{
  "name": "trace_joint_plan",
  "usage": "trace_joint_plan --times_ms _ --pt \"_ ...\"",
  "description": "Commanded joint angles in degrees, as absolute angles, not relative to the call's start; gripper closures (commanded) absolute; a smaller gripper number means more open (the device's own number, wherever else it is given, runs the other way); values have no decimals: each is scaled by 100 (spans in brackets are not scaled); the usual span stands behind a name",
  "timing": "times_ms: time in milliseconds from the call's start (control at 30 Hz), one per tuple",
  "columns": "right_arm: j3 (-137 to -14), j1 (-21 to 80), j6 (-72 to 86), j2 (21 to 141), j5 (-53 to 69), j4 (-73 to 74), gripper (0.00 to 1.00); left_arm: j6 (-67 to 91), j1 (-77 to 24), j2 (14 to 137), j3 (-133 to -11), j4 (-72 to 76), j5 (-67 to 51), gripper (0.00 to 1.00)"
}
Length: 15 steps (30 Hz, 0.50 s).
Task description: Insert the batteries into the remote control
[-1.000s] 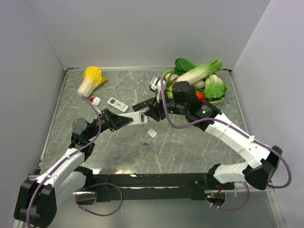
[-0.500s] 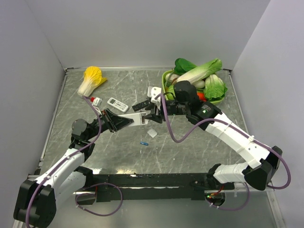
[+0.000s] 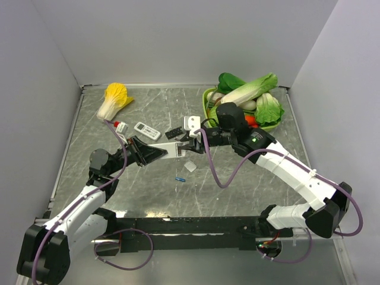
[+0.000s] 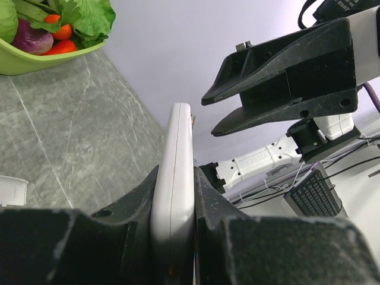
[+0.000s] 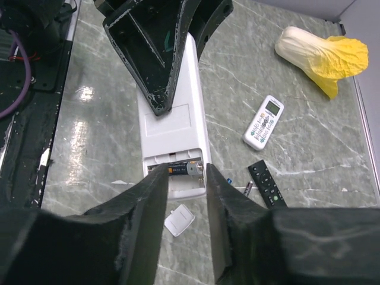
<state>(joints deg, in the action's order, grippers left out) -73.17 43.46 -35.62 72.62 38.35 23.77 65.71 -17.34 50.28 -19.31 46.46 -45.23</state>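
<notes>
Left hand (image 3: pixel 162 152) tight around remote control (image 5: pixel 172 119); battery (image 5: pixel 185 169) label illegible.

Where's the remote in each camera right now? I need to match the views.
Top external: remote at centre, held off the table.
Left wrist: edge-on, bottom centre, between that arm's own fingers.
Right wrist: centre, white back up, battery bay open.
Shared landmark: the left gripper clamped on it, seen in all three views.

Robot lab — walled table (image 3: pixel 160 104), keyboard (image 4: pixel 314 193)
</notes>
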Motion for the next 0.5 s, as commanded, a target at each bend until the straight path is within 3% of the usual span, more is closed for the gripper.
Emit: trace_joint_plan --times_ms 0,467 --pt "-7365 4315 -3753 7347 3972 2338 66 6583 -1758 4931 -2180 5106 -4632 99" --pt "-7277 4324 -3735 7330 3824 2171 66 6574 -1784 4948 -2232 5106 -4649 99"
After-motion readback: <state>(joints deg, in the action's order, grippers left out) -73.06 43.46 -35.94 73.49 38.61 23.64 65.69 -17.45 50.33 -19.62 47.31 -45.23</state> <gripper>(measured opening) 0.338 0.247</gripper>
